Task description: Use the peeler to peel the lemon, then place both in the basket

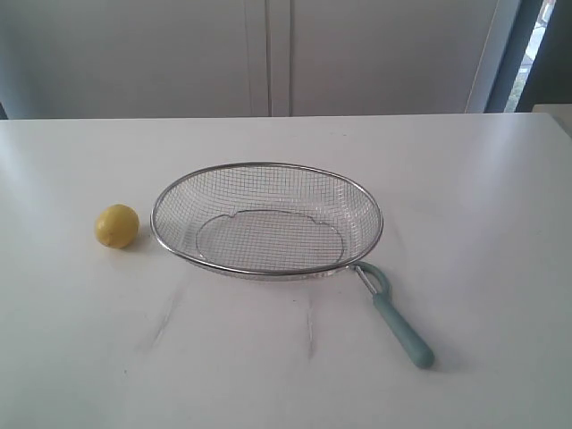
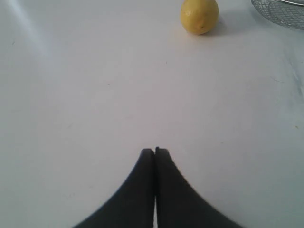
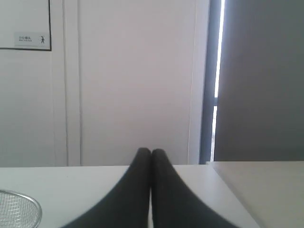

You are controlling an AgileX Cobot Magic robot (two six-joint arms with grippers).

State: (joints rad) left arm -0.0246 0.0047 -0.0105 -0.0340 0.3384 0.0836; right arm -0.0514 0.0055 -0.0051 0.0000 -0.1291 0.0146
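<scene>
- Now, your left end effector (image 2: 155, 151): its two dark fingers meet tip to tip with no gap. It grips nothing and is poised over a bare stretch of the white tabletop (image 2: 95, 95).
- Your right end effector (image 3: 151, 151): its fingers are likewise pressed together and empty. It looks level across the tabletop toward a pale panelled wall (image 3: 133, 85).
- Lemon (image 2: 199, 15): it is small, round and yellow, and rests on the tabletop ahead of your left end effector, well apart from the fingertips. In the exterior view it sits to the left of the basket, near the rim but not touching it.
- Basket (image 1: 268, 164): this wide, shallow oval of silver wire mesh with a thick metal rim stands upright in the middle of the tabletop. One edge of it shows in each wrist view.
- Peeler (image 1: 398, 323): it lies flat on the tabletop at the basket's front right in the exterior view. The loop head sits just beside the rim, though you cannot tell whether the two touch. The pale teal handle slants away from the basket toward the front right.
</scene>
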